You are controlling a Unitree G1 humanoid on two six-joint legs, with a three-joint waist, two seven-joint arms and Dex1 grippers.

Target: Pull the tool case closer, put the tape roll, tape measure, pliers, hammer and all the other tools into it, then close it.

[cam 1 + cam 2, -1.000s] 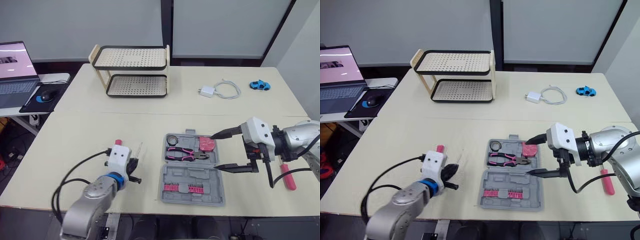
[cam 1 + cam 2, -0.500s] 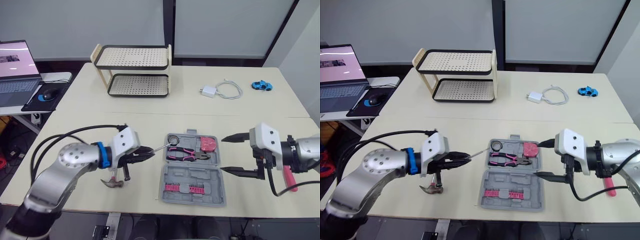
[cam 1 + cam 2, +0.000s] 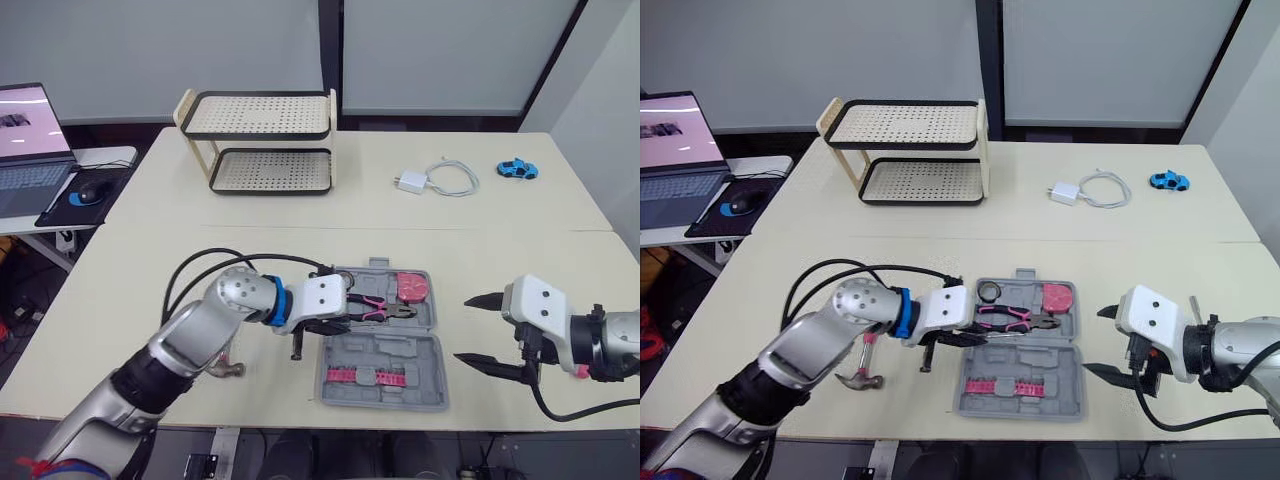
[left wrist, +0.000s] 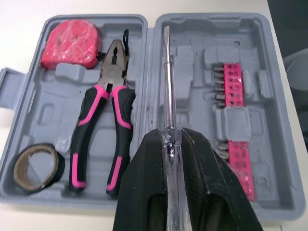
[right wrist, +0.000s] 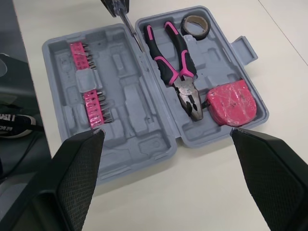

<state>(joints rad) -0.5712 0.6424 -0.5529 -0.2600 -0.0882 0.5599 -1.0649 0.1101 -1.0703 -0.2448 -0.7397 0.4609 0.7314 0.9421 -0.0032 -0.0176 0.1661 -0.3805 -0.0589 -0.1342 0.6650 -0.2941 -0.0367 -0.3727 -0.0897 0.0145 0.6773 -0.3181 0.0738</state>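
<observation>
The left gripper [image 4: 168, 137] has its jaws clamped on a screwdriver [image 4: 167, 82], shaft over the hinge of the open tool case [image 3: 405, 350] on the surface [image 3: 300, 240]. Tape roll [image 4: 36, 167], pliers [image 4: 108, 120] and tape measure [image 4: 72, 43] lie inside. The right gripper [image 3: 465, 329] hovers beside the case, jaws apart. The hammer [image 3: 862, 378] lies on the surface.

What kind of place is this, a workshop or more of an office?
Probably an office or lab room, not a workshop: a laptop on a side desk, plus a charger with its cable and a two-tier rack on pale tables.
</observation>
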